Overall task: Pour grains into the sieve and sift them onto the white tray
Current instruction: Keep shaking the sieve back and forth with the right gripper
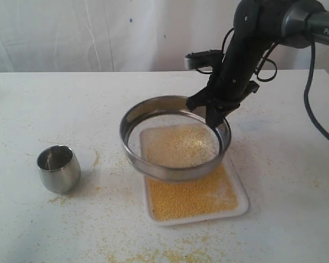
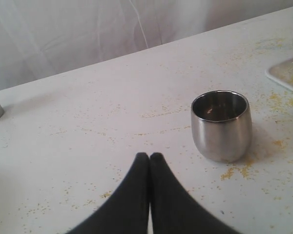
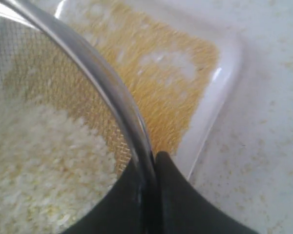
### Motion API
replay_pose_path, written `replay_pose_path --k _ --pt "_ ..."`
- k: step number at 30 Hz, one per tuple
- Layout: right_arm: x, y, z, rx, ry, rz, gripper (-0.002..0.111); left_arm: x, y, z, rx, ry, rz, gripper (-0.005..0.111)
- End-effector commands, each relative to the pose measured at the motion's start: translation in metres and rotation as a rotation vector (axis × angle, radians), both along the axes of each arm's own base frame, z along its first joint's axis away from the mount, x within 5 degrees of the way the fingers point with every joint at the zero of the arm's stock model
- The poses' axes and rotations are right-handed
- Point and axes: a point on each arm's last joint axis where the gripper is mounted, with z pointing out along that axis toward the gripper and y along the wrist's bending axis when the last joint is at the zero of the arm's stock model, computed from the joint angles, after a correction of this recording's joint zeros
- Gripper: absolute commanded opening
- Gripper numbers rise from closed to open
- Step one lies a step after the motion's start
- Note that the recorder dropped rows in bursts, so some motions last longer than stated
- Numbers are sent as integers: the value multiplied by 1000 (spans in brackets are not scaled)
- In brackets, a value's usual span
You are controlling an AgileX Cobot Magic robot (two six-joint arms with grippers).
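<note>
The right gripper (image 1: pixel 214 116) is clamped on the sieve's (image 1: pixel 172 171) upper-right rim, over the white tray (image 1: pixel 243 204) at frame centre, where yellow grains (image 1: pixel 192 197) lie. That thin pinch could slip — a tilt would spill the pale grains inside past the tray. The left gripper (image 2: pixel 150 163) is closed, empty.

The sieve (image 1: pixel 170 171) hides the far end of the white tray (image 1: pixel 241 193), and the right arm (image 1: pixel 296 19) runs off-frame.

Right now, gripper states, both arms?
Left gripper: shut, holding nothing.
Right gripper: shut on the sieve, clamped on its rim.
</note>
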Motion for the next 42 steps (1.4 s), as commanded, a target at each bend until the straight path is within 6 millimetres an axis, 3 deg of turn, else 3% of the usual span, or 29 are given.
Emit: replay_pose_path --k 1,2,3,7,10,11,12,15,16,19,20,22,24,25,28,29,32,33,34,35,38,40,41,42 --pt "-5 5 14 112 -8 78 0 0 0 0 -7 -6 3 0" --pt "-11 11 15 131 -13 286 0 0 0 0 -7 -6 3 0" --pt "-10 10 14 110 -22 308 0 0 0 0 -7 -6 3 0" --pt "6 -17 11 -77 -69 -215 0 0 0 0 -7 -6 3 0" --pt "-9 0 11 36 20 214 0 0 0 0 -7 -6 3 0" --pt "-11 4 12 71 0 312 0 0 0 0 -7 -6 3 0" --pt "-10 2 11 52 4 293 0 0 0 0 -7 -6 3 0" --pt "3 -18 9 -89 -30 -180 0 0 0 0 -7 -6 3 0" --pt "2 -19 9 -94 -15 -214 0 0 0 0 -7 -6 3 0" --pt "-11 4 11 64 16 263 0 0 0 0 -7 -6 3 0" --pt "-12 7 11 89 4 321 0 0 0 0 -7 -6 3 0" --pt "-8 -4 9 -17 16 147 0 0 0 0 -7 -6 3 0" --pt "1 -15 9 -95 -23 -204 0 0 0 0 -7 -6 3 0" --pt "0 -15 9 -93 -9 -205 0 0 0 0 -7 -6 3 0" --pt "-12 3 9 5 15 260 0 0 0 0 -7 -6 3 0" --pt "-11 1 8 -16 14 251 0 0 0 0 -7 -6 3 0" --pt "4 -21 12 -143 -67 -271 0 0 0 0 -7 -6 3 0" --pt "-1 -14 11 -99 -25 -145 0 0 0 0 -7 -6 3 0" --pt "-13 8 13 89 11 290 0 0 0 0 -7 -6 3 0" --pt "-15 13 13 114 -5 361 0 0 0 0 -7 -6 3 0" --pt "3 -17 12 -152 -75 -210 0 0 0 0 -7 -6 3 0" --pt "-12 2 11 5 15 234 0 0 0 0 -7 -6 3 0" --pt "-12 3 12 2 -5 319 0 0 0 0 -7 -6 3 0" --pt "-4 -10 11 -121 -47 117 0 0 0 0 -7 -6 3 0"
